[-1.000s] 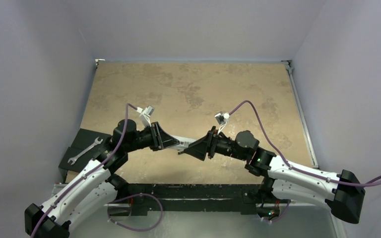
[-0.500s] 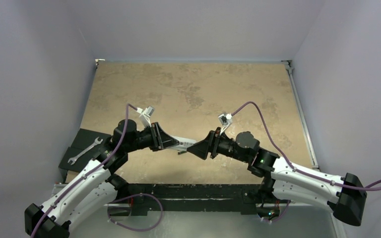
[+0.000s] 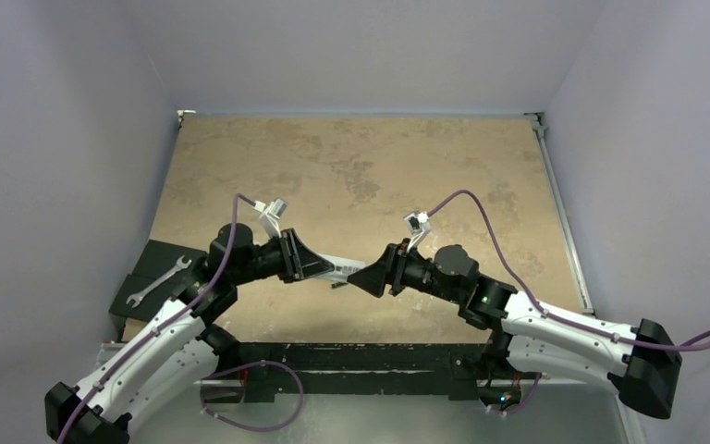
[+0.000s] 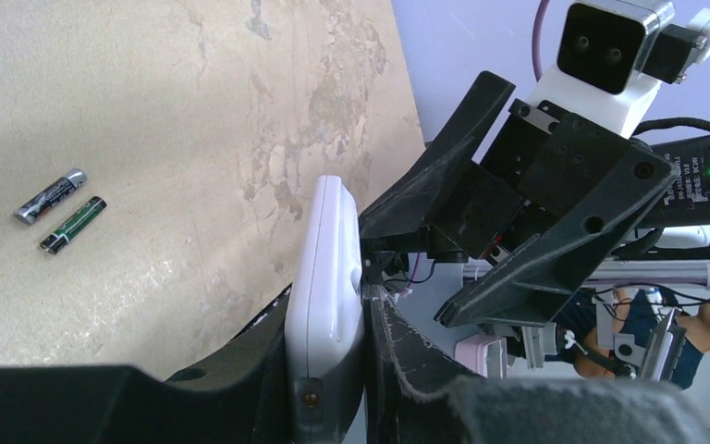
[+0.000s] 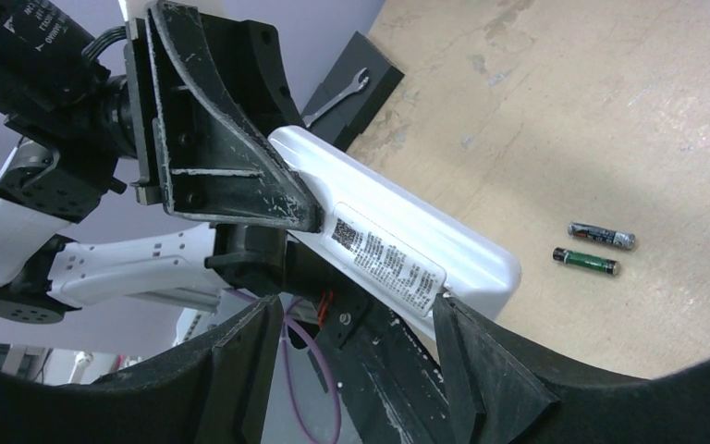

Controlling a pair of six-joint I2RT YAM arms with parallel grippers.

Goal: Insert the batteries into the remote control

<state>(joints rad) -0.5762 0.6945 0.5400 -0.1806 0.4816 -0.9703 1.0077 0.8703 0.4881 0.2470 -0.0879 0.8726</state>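
Observation:
The white remote control (image 4: 325,268) is clamped edge-on between my left gripper's (image 4: 328,324) fingers and held above the table (image 3: 361,166). Its labelled back faces the right wrist camera (image 5: 397,248). My right gripper (image 5: 359,310) is open at the remote's free end. One of its fingertips (image 5: 448,314) sits against the edge of the label, the other stands clear. Two batteries lie side by side on the table: a silver-ended one (image 4: 51,196) (image 5: 601,237) and a green one (image 4: 73,224) (image 5: 586,262). From above, the grippers meet nose to nose around the remote (image 3: 337,267).
A silver wrench (image 3: 158,281) lies on a black block (image 3: 134,294) at the table's near left corner; it also shows in the right wrist view (image 5: 337,95). Walls enclose the table on three sides.
My right gripper has drawn back slightly to the right from the remote's end, and its arm has shifted. The left arm and remote have stayed still.

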